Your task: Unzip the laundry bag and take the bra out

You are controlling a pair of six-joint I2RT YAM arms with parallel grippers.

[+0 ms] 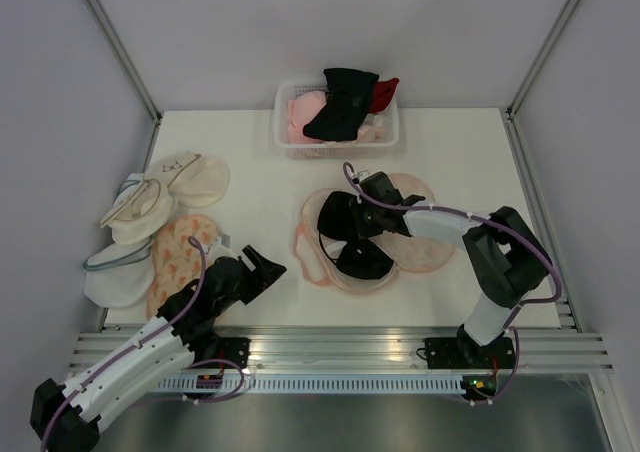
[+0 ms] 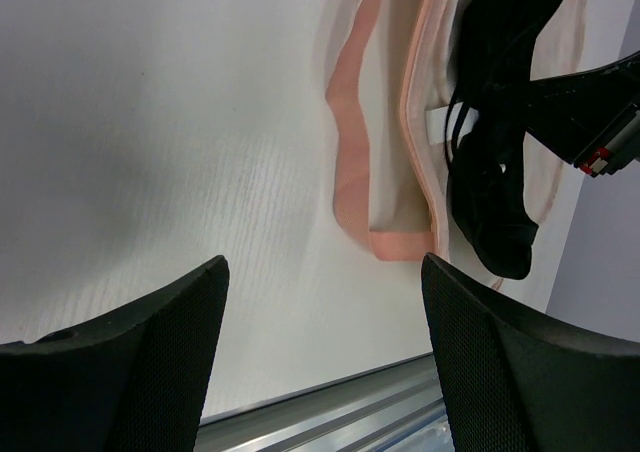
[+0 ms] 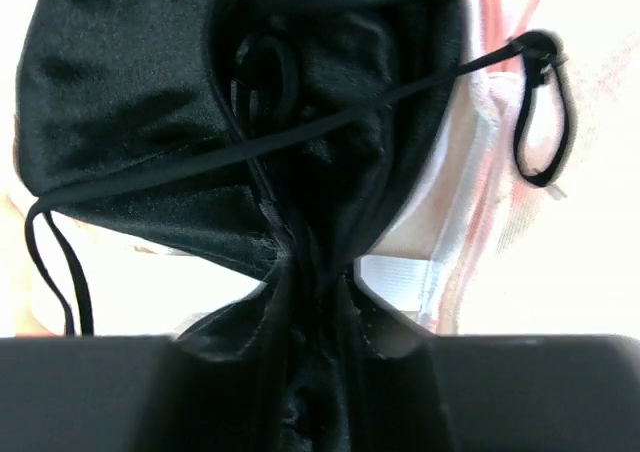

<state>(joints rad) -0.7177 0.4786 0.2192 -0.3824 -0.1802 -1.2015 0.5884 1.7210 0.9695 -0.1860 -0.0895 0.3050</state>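
Jaws of the right gripper stand narrow, pinched on a gathered fold of the black bra near its centre; grip appears firm. One thin strap runs loose across the cups and ends in a loop beside the pink zipper edging. The bra lies spread over the opened laundry bag, mid-table in front of the right arm. The bag looks unzipped, so removal is judged the step in hand.

Recommendation: lift straight up until both cups and the strap clear the edging, then carry sideways. A low drag risks snagging the loop and hauling the bag along.

Left gripper hangs with jaws wide and empty, just above bare table left of the bag. It is well placed to pin the bag's near edge.

Surface: white table, matt. A basket of garments sits at the far edge, with a heap of other pouches at left. Plain grey walls enclose the cell
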